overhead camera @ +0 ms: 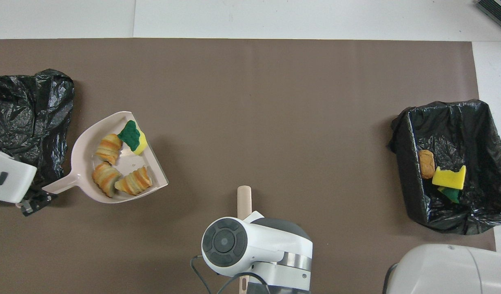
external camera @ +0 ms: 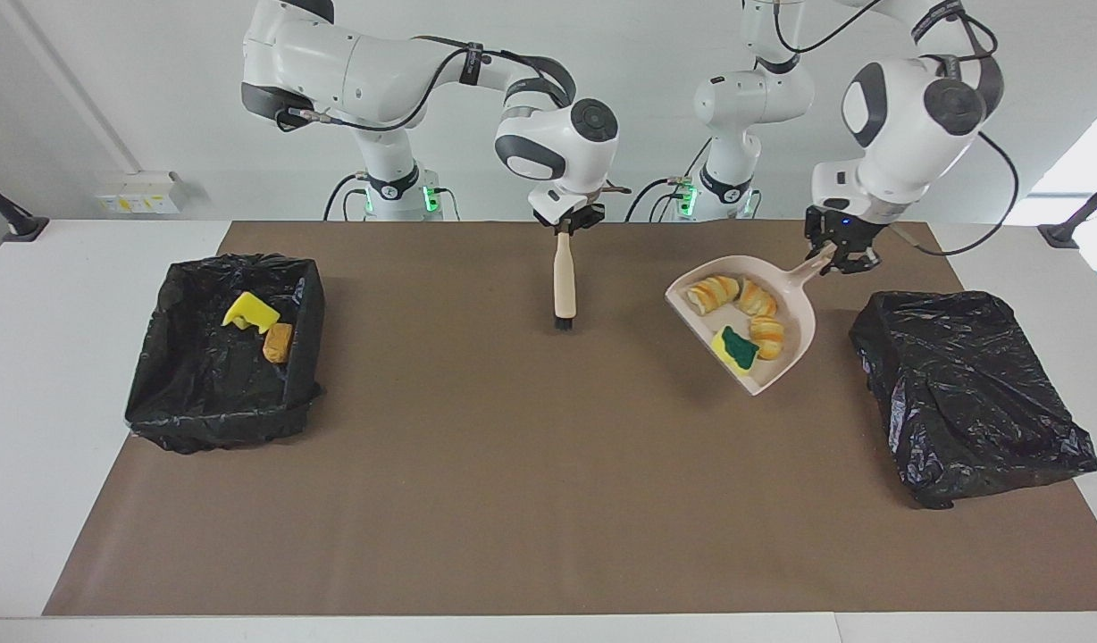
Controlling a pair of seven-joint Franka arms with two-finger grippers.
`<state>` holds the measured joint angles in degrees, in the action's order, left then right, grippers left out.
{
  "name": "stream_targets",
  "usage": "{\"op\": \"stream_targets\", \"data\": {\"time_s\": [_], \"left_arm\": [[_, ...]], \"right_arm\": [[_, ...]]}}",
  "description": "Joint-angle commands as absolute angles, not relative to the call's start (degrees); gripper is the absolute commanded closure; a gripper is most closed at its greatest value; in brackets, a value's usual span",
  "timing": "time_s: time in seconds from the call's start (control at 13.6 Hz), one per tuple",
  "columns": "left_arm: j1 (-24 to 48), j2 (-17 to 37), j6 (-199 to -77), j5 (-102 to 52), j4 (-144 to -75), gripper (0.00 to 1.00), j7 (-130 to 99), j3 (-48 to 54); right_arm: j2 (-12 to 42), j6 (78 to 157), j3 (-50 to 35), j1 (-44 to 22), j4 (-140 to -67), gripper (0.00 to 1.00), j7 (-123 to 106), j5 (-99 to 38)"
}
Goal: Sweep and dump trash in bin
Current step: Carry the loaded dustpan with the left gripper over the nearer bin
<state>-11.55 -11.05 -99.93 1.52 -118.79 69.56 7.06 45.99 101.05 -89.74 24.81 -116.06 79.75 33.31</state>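
Brown matting point(external camera: 513, 482) covers the bench under both my arms. My left hand point(external camera: 841, 253) is pinched on the dustpan point(external camera: 785, 353) handle and holds the pan in the air, tilted, over the mat just beside the crumpled black bag point(external camera: 968, 393) at the left arm's end. In the pan I see four pieces of trash: three croissant bits point(external camera: 714, 292) and one green-backed sponge point(external camera: 734, 346). My right hand point(external camera: 567, 223) is pressed shut on the top of the brush point(external camera: 564, 290), which is held about level, bristles down, over the middle of the mat, well apart from the pan. At the right arm's end stands the lined bin point(external camera: 222, 411), holding a yellow sponge piece point(external camera: 249, 312) and a bread piece point(external camera: 278, 342) side by side.
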Motion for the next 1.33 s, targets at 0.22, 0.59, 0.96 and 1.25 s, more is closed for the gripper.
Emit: {"op": "stream_targets", "data": {"time_s": [0.22, 0.59, 0.96, 1.25], "left_arm": [[-24.25, 0.16, -95.54, 8.07, -100.58, 1.0, 93.05, 7.82], [-27.86, 5.26, -97.55, 9.58, -92.92, 1.0, 105.08, 7.74], [-32.95, 15.36, -97.9, 13.27, -78.16, 1.0, 112.74, 6.86], [-32.87, 17.67, -104.82, 22.2, -75.14, 1.0, 113.56, 7.29]], "right_arm": [[45.44, 108.45, -89.21, 21.27, -117.42, 1.0, 79.2, 35.68], [45.35, 115.4, -85.7, 19.16, -120.06, 1.0, 80.24, 37.0], [45.35, 111.64, -85.17, 18.29, -117.26, 0.0, 79.02, 37.88], [45.53, 98.91, -87.79, 19.07, -109.18, 0.0, 73.76, 37.88]]}}
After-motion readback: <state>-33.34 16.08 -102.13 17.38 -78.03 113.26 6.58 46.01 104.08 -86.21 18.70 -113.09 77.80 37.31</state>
